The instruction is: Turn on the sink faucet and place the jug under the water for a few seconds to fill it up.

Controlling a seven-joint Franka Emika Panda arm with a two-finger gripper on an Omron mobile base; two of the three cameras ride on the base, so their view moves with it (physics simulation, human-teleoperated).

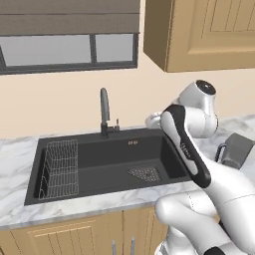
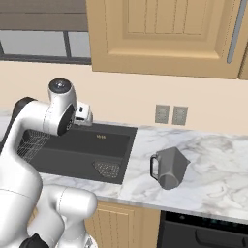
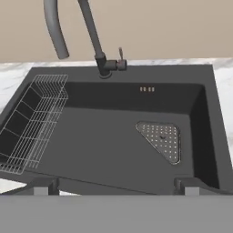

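Hand (image 3: 116, 189) was wide open w/ nothing in it, fingertips (image 3: 43, 187) spread far apart at the bottom of the hand view, hovering over the front rim of the sink (image 3: 109, 136) and looking across the basin toward the back wall.

Sink faucet (image 3: 98, 50) sat at approx 12 o'clock from the hand, on the far rim, w/ the whole basin between them. Its small side lever (image 3: 121, 58) stood just at 3 o'clock of the black base, roughly upright. Gooseneck rose up and arched over to about 11 o'clock, spout end pointing down. No water seen, so faucet judged off.

Next move prob. turns on that lever: reach straight ahead toward 12, slightly right of the base.

Jug (image 2: 168, 167) stood upright on the bench (image 2: 213, 160), at 3 o'clock of the sink in the right base view, well apart from the hand, handle facing the sink.

Wire rack (image 3: 32, 123) lay along the basin's 9 o'clock side; drain plate (image 3: 160, 140) toward 3 o'clock.
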